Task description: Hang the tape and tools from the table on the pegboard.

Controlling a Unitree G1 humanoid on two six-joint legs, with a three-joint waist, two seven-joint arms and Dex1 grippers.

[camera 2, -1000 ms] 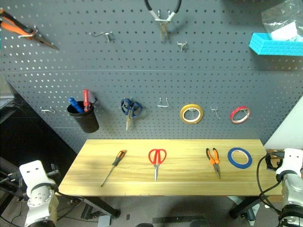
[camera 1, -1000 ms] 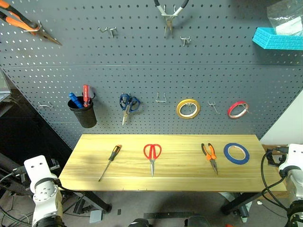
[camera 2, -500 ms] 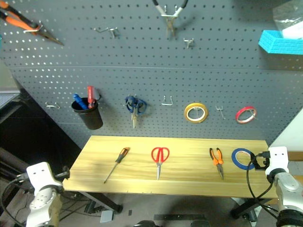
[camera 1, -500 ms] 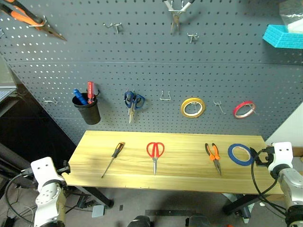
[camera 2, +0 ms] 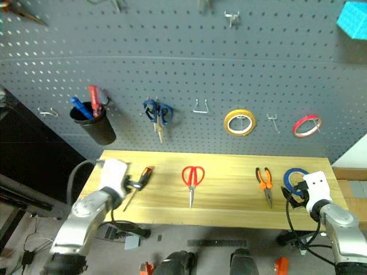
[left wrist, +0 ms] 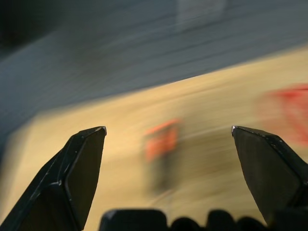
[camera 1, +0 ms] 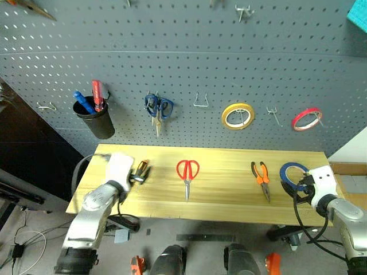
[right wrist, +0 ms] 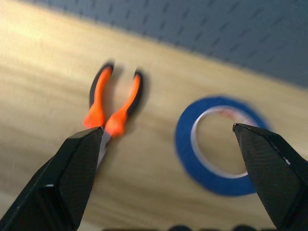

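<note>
On the light wood table lie a black-and-orange screwdriver, red-handled scissors, orange-and-black pliers and a thin blue tape ring. My left gripper hovers open at the screwdriver's handle and covers part of it; the left wrist view shows the handle as an orange blur ahead between the spread fingers. At the table's right end, my right gripper is open just short of the tape, with the pliers beside it. The dark grey pegboard rises behind.
On the pegboard hang a black cup holding red and blue screwdrivers, blue-handled scissors, a yellow roll and a red roll. Bare hooks sit between the scissors and the yellow roll, another hook between the rolls.
The camera has tilted down. My left gripper swung in from the table's left side onto the screwdriver handle. My right gripper moved left, closer to the blue tape. Both stayed open.
</note>
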